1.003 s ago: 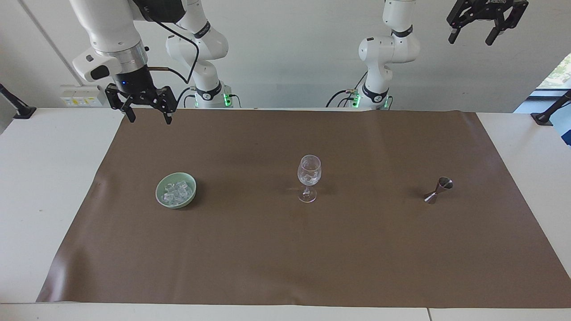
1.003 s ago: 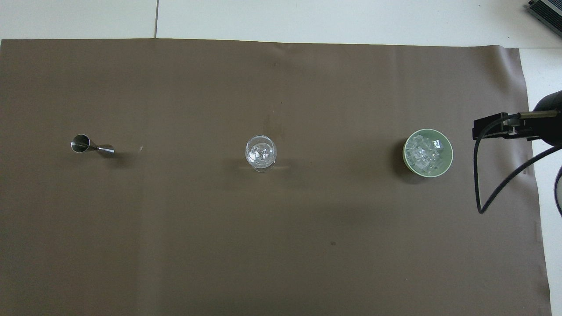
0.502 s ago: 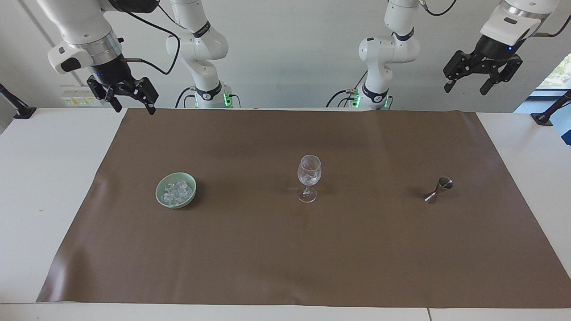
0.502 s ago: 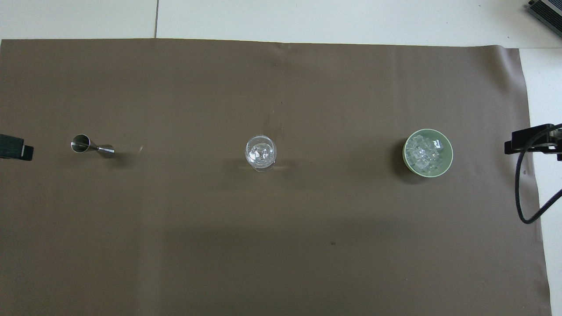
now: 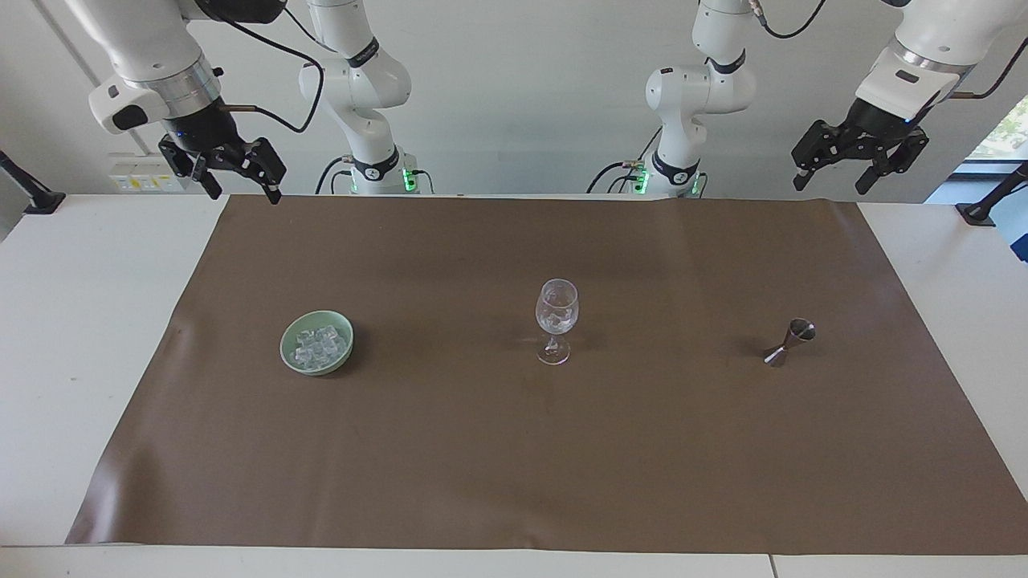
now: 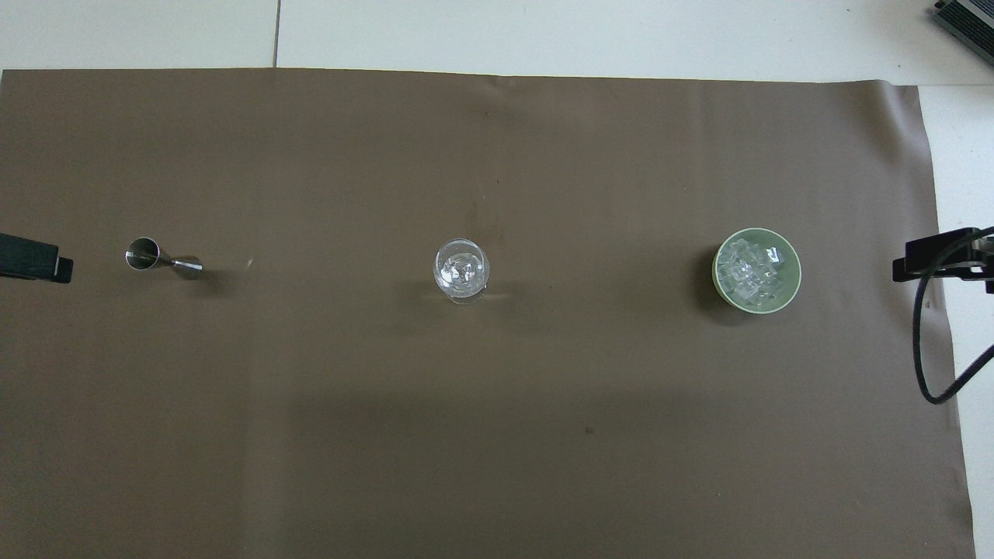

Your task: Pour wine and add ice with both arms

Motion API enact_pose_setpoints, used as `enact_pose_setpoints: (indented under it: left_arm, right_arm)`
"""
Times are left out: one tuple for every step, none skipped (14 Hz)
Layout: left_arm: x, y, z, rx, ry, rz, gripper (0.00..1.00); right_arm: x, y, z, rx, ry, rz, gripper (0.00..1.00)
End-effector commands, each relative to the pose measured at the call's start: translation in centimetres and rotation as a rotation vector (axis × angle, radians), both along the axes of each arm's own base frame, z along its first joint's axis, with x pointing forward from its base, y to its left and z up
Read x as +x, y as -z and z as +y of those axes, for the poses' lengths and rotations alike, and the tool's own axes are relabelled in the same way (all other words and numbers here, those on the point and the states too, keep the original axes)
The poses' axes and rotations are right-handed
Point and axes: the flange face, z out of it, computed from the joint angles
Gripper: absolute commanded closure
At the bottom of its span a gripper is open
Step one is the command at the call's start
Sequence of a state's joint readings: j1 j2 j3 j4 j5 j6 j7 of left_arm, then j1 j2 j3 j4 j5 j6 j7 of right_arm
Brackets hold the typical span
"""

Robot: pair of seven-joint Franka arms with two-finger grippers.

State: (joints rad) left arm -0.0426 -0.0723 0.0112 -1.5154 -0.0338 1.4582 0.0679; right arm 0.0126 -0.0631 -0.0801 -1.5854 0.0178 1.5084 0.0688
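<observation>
On the brown mat [image 5: 450, 449], matte and smooth like paper, faint creases near its edges, three things stand in a row across the middle, well apart

Toward the right arm's end: bowl [image 5: 289, 363], pale green, glazed, round with a shallow curved wall. Ice [image 5: 320, 346] heaped inside it, small clear glassy cubes, wet-looking glints; from overhead the heap [image 6: 747, 270] fills most of the bowl [image 6: 795, 273]

Centre of mat: wine glass [image 5: 556, 319], clear, thin stem, round foot, upright. A few clear cubes show in its lower bowl. From overhead the glass [image 6: 461, 269] reads as a bright ring with glints inside

Toward the left arm's end: jigger [image 5: 789, 343], polished steel, two cones joined at a narrow waist, standing upright, open mouth up. Overhead, jigger [image 6: 161, 258] throws a short shadow

Right gripper [image 5: 238, 186], black, angular links under a silver wrist ring, up in the air over the bowl's end of the mat, midway along that side; fingers spread wide, nothing between them

Left gripper [image 5: 830, 181], same build, up in the air over the jigger's end of the mat, midway along that side; fingers wide apart, empty

White table [image 5: 80, 321], smooth and plain, shows around the mat
</observation>
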Motion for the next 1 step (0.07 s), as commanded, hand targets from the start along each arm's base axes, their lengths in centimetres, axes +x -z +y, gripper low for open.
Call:
enact_pose_setpoints:
  left_arm:
    - [-0.83, 0.07, 0.27, -0.009, -0.012, -0.011, 0.00]
  right_arm:
    - [-0.81, -0.03, 0.37, 0.010, -0.020, 0.002, 0.00]
